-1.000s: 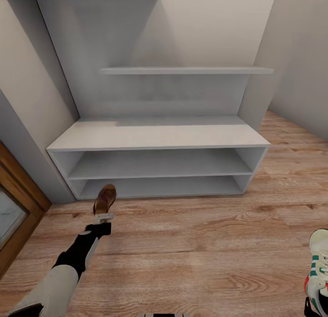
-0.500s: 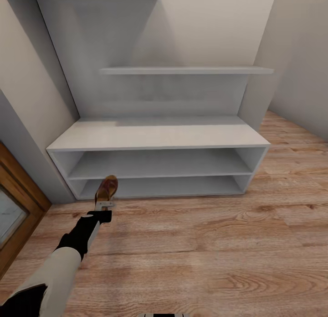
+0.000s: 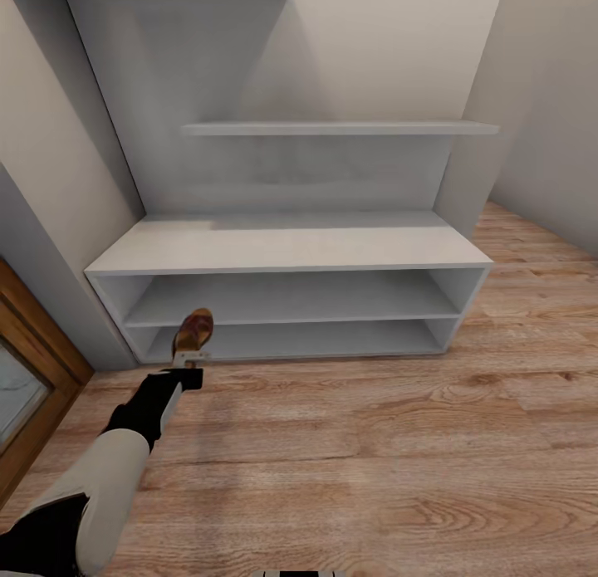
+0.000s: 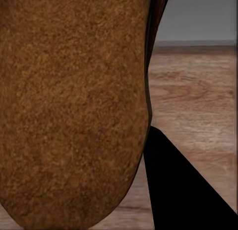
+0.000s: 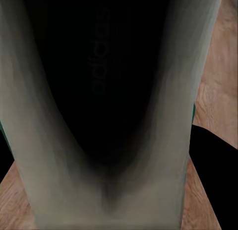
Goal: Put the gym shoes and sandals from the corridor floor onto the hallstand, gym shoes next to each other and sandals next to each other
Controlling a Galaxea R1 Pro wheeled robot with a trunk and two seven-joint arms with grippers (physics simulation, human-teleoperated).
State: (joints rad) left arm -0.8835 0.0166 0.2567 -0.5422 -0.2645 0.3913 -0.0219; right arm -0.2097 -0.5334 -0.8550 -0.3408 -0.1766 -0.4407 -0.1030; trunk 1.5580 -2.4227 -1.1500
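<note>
Brown and leathery, one sandal (image 3: 193,331) is clamped in our left tool (image 3: 190,359), held toe-forward just in front of the hallstand (image 3: 286,249), level with its lowest shelf opening and clear of the corridor floor (image 3: 374,444). In the left wrist view its grainy sole (image 4: 74,106) sits right against the camera. We judge it light and flat, fairly stiff in the sole, so a pinch at the heel end should hold, though it may swing.

The right wrist view looks into a pale, dark-lined shoe opening (image 5: 109,91) with a sliver of green at the edge, likely a gym shoe. We judge the right tool closed on it but cannot tell for sure.

We count one sandal, one probable gym shoe, and no footwear on the hallstand.
</note>
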